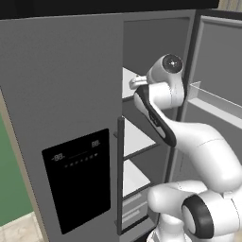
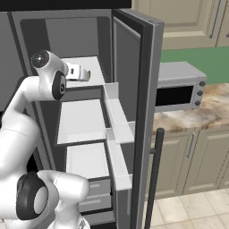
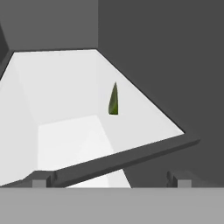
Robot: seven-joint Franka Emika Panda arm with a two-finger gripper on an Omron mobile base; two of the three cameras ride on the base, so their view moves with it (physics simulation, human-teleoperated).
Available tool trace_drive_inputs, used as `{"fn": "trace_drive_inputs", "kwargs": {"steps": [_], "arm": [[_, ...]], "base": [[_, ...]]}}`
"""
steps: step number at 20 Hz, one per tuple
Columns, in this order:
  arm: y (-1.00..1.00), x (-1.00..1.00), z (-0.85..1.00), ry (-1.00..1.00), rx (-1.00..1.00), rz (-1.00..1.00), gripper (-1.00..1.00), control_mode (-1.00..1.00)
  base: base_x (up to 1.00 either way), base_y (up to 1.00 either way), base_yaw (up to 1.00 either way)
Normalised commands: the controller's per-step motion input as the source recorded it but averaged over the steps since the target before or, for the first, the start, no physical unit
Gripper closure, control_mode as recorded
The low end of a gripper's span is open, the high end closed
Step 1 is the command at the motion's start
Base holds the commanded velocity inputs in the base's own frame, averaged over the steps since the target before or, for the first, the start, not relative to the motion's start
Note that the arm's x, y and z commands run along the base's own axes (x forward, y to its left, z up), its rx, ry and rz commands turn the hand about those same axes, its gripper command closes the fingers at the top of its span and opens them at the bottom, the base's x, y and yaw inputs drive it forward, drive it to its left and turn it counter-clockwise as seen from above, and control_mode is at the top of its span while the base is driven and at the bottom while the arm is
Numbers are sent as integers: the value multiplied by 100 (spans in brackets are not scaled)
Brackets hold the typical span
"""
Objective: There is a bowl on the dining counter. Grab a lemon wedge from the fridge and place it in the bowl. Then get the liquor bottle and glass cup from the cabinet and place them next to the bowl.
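One lemon wedge (image 3: 113, 100) stood on end on the fridge's (image 1: 71, 94) upper white shelf (image 3: 65, 87), straight ahead of the claw (image 3: 109, 180), whose jaws gaped wide and empty.

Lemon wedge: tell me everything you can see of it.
The lemon wedge is a tiny yellow-green sliver, pointed at one end and darker at the other. It lies alone on a white shelf in the open fridge. Nothing else touches it; the open fingers are short of it.
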Motion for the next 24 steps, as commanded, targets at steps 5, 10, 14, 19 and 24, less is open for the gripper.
{"fn": "trace_drive_inputs", "kwargs": {"steps": [5,10,14,19,24], "arm": [[0,15,0,0,4,0,-100,-100],[0,23,0,0,4,0,-100,-100],[0,28,0,0,2,0,-100,-100],[0,25,0,0,2,0,-100,-100],[-1,24,-3,0,2,1,-100,-100]], "base": [[0,0,0],[0,0,0],[0,0,0],[0,0,0],[0,0,0]]}}
